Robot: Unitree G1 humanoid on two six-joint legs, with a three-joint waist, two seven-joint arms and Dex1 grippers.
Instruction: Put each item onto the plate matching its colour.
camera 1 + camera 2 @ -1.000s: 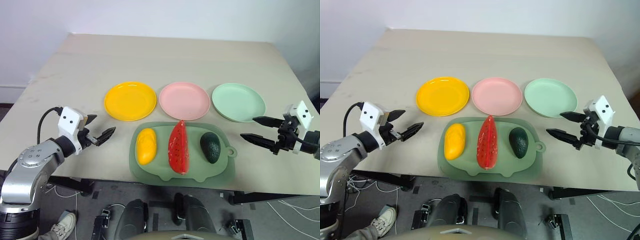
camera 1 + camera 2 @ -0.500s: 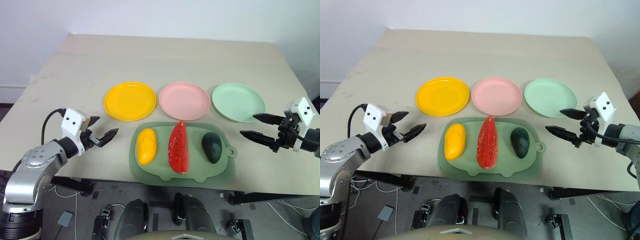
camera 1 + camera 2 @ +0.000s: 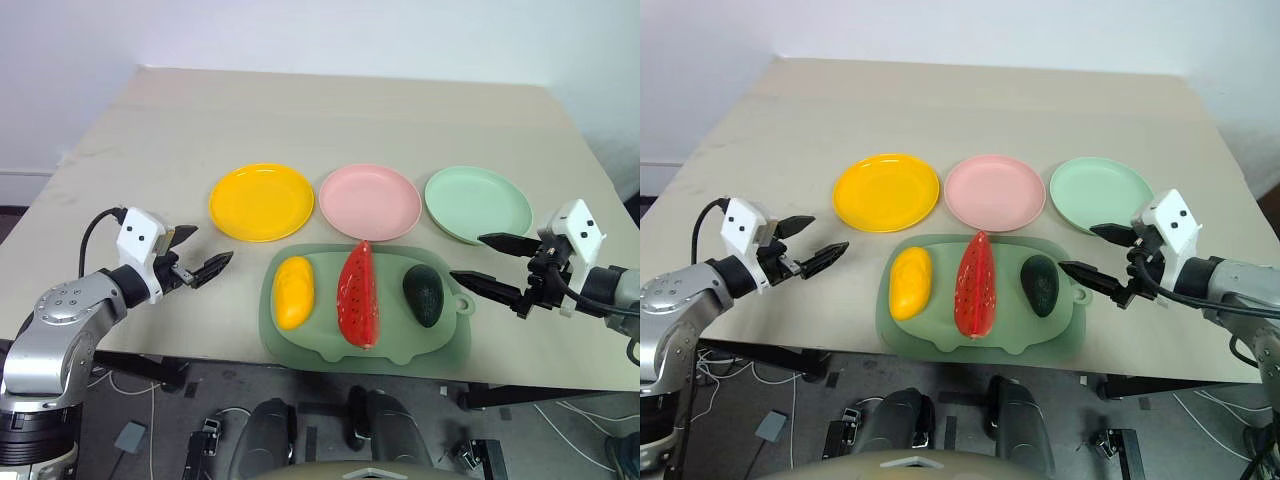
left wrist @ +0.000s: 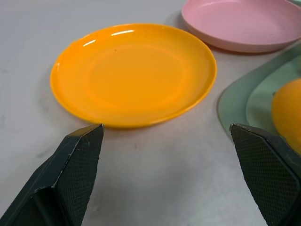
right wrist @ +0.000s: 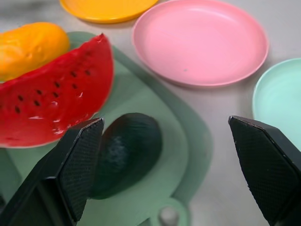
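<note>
jaws of right gripper (image 3: 1092, 252) apart, just beside avocado (image 3: 1039, 284) on tray (image 3: 940, 338).

Mango (image 3: 292, 292), watermelon (image 3: 357, 294), avocado (image 3: 422, 296) lie below bare plates (image 3: 261, 202).

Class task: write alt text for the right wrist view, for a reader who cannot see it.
Two open black fingers frame a small dark green toy avocado lying on a sage-green tray, beside a red seeded watermelon wedge and a yellow-orange mango-like fruit. Beyond stand a round pink plastic plate, a yellow plate and a mint green plate, all empty.
</note>
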